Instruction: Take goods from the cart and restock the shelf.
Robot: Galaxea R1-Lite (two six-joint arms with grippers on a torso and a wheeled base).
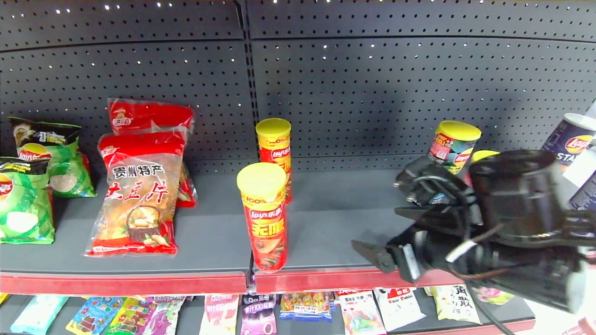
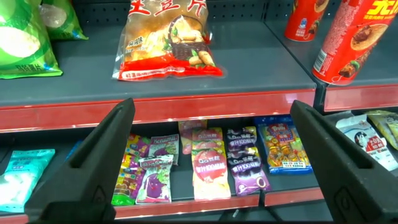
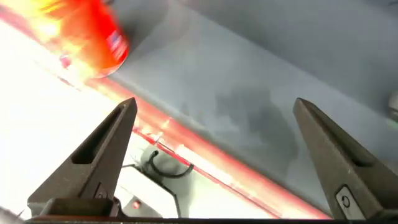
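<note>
Black pegboard wall [image 1: 372, 93] behind; sweets packets [image 1: 305, 307] underneath

- Shelf [image 1: 209, 232]: lit brightly and evenly from above.
- Pegboard [image 1: 372, 93]: carried a broad soft shadow at right; pinpoints of light showed through its holes.
- Head view: straight lines bowed toward the edges.
- Right wrist view: red can [image 3: 93, 37] glared; the area below the shelf edge was washed white.

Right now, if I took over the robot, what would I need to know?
Left gripper: open, empty, facing the red front edge of the shelf.
Right gripper: open, empty, by the shelf edge, right of the front can.
On the shelf: green chip bags, red snack bags, another can behind the front one, more cans far right.
To do: probably fetch more goods from the cart for the bare stretch.
</note>
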